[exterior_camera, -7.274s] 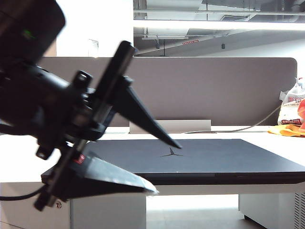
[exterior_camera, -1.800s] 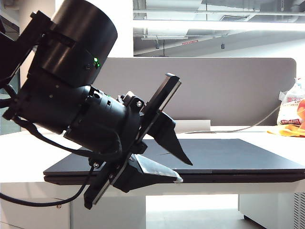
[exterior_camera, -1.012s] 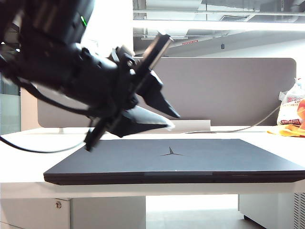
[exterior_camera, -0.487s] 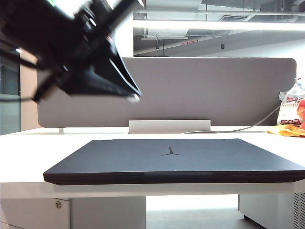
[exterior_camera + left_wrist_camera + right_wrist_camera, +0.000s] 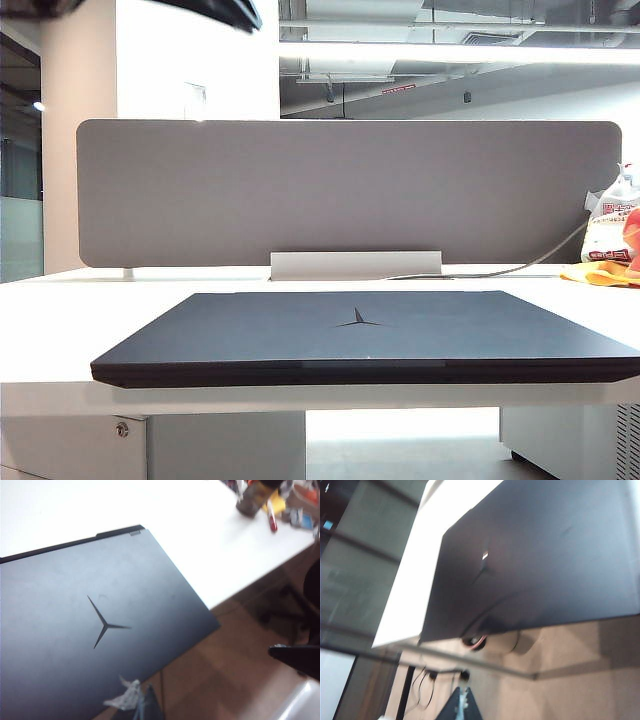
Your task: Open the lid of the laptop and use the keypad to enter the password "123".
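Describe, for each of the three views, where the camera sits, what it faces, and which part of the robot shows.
Exterior view: table-edge height, facing the closed laptop and grey divider; a dark arm part at the top edge.
Left wrist view: above the lid; shut left gripper.
Right wrist view: low above the laptop; shut right gripper.
Shared: the lid's star emblem.

A matte black finish was shown by the smooth lid (image 5: 400,325). The divider panel (image 5: 350,190) looked clothlike grey. The table (image 5: 60,330) was seen as smooth, white.
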Robot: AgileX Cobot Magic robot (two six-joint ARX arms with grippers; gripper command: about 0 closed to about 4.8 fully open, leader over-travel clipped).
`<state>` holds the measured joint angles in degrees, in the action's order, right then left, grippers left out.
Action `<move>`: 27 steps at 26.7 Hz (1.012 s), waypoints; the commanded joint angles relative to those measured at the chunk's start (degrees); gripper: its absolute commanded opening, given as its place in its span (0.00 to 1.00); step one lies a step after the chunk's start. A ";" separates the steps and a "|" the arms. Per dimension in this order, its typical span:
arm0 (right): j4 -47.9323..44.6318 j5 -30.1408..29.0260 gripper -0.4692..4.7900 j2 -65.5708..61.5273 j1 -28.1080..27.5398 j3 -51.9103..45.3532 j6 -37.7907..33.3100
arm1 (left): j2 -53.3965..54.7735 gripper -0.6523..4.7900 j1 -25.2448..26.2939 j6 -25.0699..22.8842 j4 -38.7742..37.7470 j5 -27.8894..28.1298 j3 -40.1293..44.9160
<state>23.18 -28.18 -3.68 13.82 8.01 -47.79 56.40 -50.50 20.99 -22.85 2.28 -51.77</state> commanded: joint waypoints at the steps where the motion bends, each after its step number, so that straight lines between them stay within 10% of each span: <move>1: -1.14 2.67 0.08 -0.09 3.74 2.89 -0.24 | 0.00 0.11 -0.07 -1.55 -2.93 -2.67 -2.69; 27: 3.17 14.49 0.08 -37.99 13.66 27.15 17.79 | -2.67 0.11 -0.07 -8.79 -31.56 -0.48 -19.19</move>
<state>28.62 -13.65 -40.51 27.05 34.87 -30.33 53.84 -50.50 13.21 -52.01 1.63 -69.54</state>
